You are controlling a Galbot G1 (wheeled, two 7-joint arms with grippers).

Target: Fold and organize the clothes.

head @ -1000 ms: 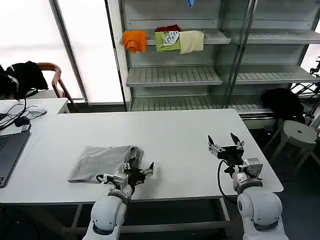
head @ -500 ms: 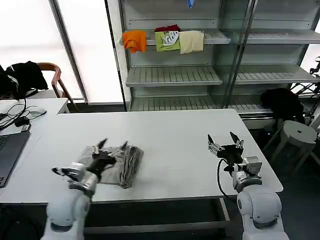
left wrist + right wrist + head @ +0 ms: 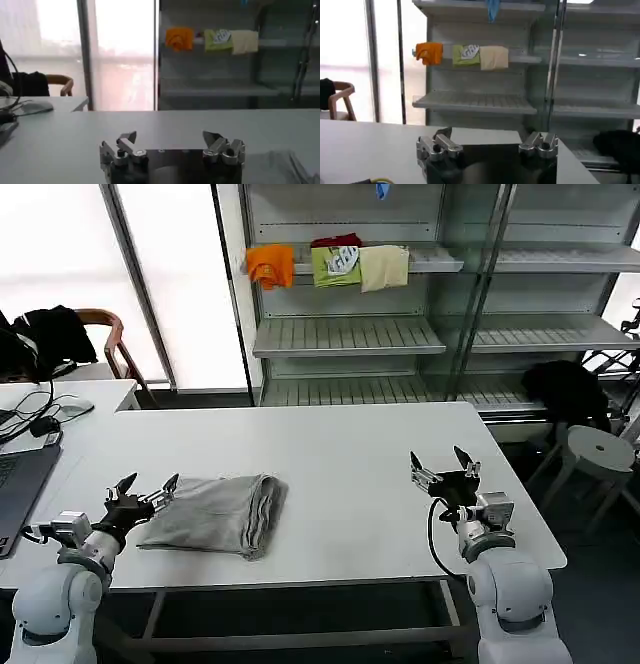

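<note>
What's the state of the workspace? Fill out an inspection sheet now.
Surface: white table, mostly bare.
Job's things: one folded grey shirt lying on the table's left half.
Clutter: laptop and a mouse at the far left.
Grippers: left gripper open, just left of the shirt, not touching it; right gripper open, raised over the table's right side, holding nothing.
Cables: black cable looping at the right wrist; cords by the laptop.
Surroundings: shelving with orange, green and cream garments; chair; stool.
</note>
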